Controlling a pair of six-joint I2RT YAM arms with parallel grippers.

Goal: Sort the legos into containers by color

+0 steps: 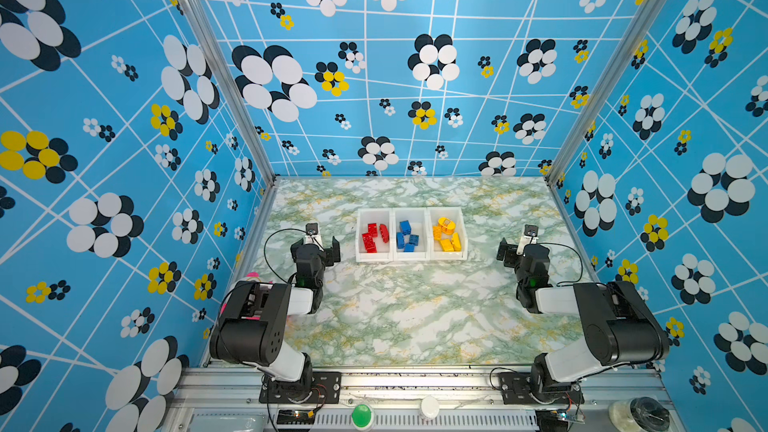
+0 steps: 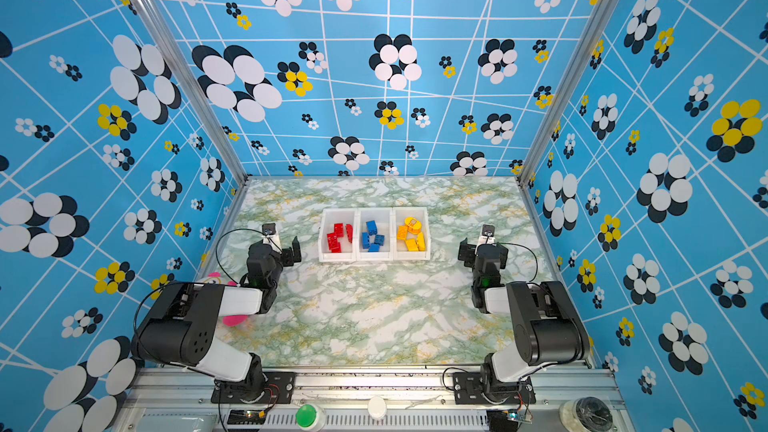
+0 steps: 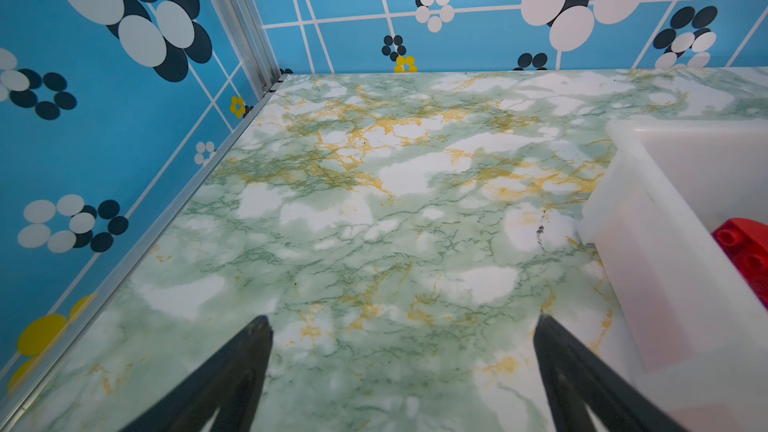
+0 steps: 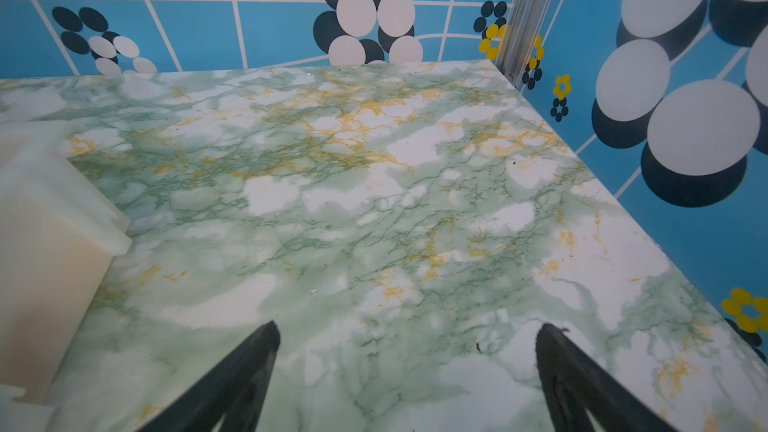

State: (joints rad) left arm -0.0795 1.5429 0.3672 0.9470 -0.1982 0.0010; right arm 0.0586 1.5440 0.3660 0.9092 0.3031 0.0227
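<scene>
In both top views the red legos (image 1: 374, 236), blue legos (image 1: 407, 236) and yellow legos (image 1: 446, 234) each lie in their own bin of the containers (image 1: 411, 258); none shows on the marble table (image 1: 395, 313), so sorting looks done.

Left wrist view: the left gripper (image 3: 402, 322) stands wide apart and empty, near the containers' end wall.

Right wrist view: the right gripper (image 4: 407, 326) does likewise at the other end.

The bricks are probably light, stiff and slick; they are best pinched across their flat sides.
</scene>
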